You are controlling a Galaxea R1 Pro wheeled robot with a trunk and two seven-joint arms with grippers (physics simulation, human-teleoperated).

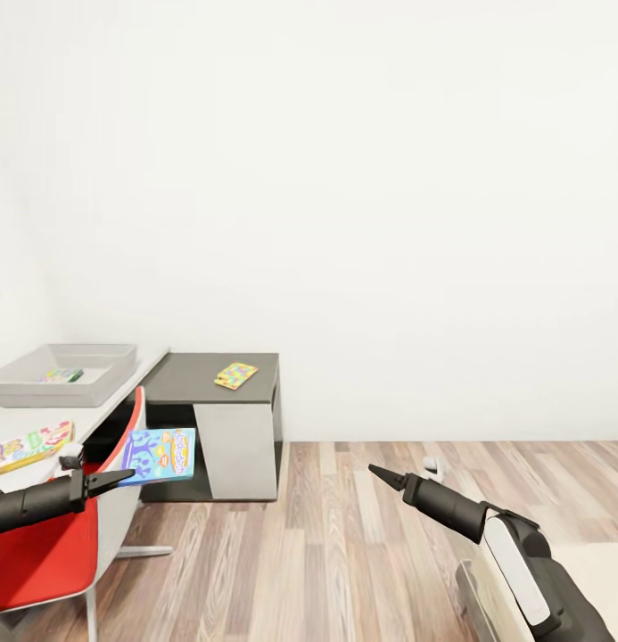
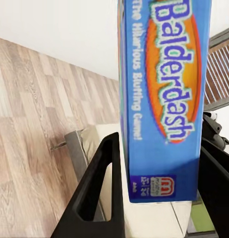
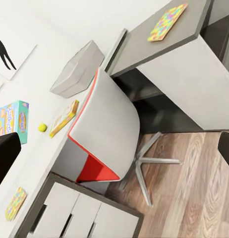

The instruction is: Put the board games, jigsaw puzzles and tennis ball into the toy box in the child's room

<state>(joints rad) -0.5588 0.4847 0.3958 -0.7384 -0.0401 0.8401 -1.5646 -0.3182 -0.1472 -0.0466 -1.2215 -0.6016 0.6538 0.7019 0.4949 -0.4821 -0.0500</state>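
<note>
- As the robot faces the corner where the desk (image 1: 41, 423) meets the lower dark-grey counter (image 1: 201, 379), the step in hand reads as transport: one board game is being carried toward the toy box
- Left pincer (image 1: 121, 479): closed on the blue board game (image 1: 159, 455), a box printed "Balderdash"; in the left wrist view the box (image 2: 166, 99) sits edgewise between the two fingers (image 2: 102, 193)
- Right pincer (image 1: 380, 472): carries nothing and hangs over the wood-plank floor (image 1: 344, 553); in the right wrist view its fingertips sit at opposite edges of the frame, so the jaws stand wide
- Red and grey chair (image 1: 68, 535): stands just beside the desk, between the left arm and the desk edge
- Yellow-red-green board game (image 1: 28, 446): lies flat on the near part of the desk; in the right wrist view the tennis ball (image 3: 42, 127) rests just beside that box (image 3: 64, 118), with one jigsaw puzzle (image 3: 15, 203) further along the desk above the drawer unit (image 3: 75, 218)
- Second jigsaw puzzle (image 1: 235, 375): lies flat on the dark-grey counter
- Toy box (image 1: 63, 373): sits at the far end of the desk and already holds one colourful item, too small to identify
- Next move, as judged: bring the left arm up and over the chair back, clear the near wall of the toy box, level the blue board game above the interior, then part the fingers
</note>
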